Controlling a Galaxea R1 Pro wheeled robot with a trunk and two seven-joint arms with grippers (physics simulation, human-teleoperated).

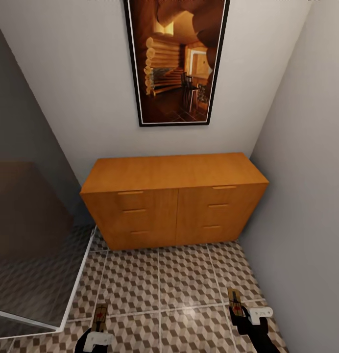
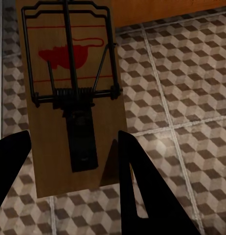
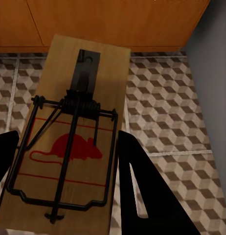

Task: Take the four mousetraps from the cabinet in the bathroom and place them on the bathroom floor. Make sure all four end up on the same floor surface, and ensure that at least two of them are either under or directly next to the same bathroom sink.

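We face the bathroom floor (image 1: 184, 279), its cube-patterned tiles running from our base up to the cabinet (image 1: 174, 201) at twelve o'clock, which stands closed against the pale wall under a dark-framed picture (image 1: 177, 61). A glass panel (image 1: 32, 220) stands at nine o'clock.

At seven o'clock our left gripper (image 1: 98, 326) is clamped on a mousetrap (image 1: 100, 316); in its wrist view the fingers (image 2: 142, 191) flank the board's plain end and the wire frame (image 2: 69, 54) points away from us. At five o'clock our right gripper (image 1: 238, 311) grips a second mousetrap (image 1: 234, 300), wire loop nearest the fingers (image 3: 142, 191).

We judge both traps are out of the cabinet and due for placing. No sink is in view here, so we think we should first turn toward it, carrying both boards level. Then we lower each until it lies flat on the tiles before letting go, rather than dropping it from height.
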